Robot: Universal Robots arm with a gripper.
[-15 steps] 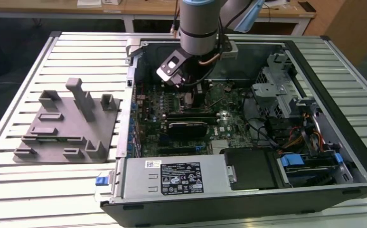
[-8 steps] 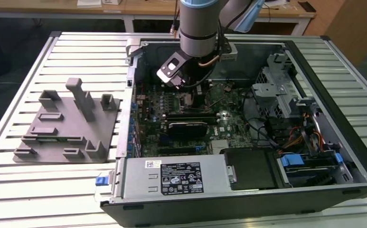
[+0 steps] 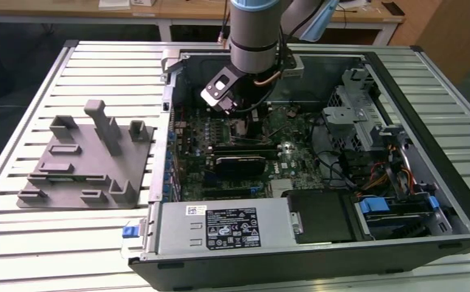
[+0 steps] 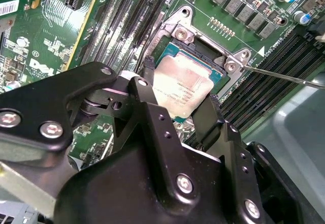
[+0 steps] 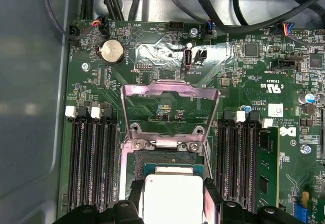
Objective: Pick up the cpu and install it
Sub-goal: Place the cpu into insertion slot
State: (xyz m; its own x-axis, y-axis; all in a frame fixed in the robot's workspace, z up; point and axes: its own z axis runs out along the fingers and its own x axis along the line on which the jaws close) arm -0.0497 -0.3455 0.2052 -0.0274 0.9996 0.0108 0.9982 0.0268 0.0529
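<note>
The cpu is a flat square chip with a shiny silver top. It sits tilted slightly over the open socket on the green motherboard. My gripper is shut on the cpu, one black finger against each opposite edge. In the first wrist view the cpu lies between the fingers, just short of the socket's raised metal load plate. In the exterior view my gripper reaches down into the open computer case.
Memory slots flank the socket on both sides. A thin metal lever sticks out beside it. A grey fixture plate with upright posts stands on the slatted table at the exterior view's left. A power supply and drive cage crowd the case.
</note>
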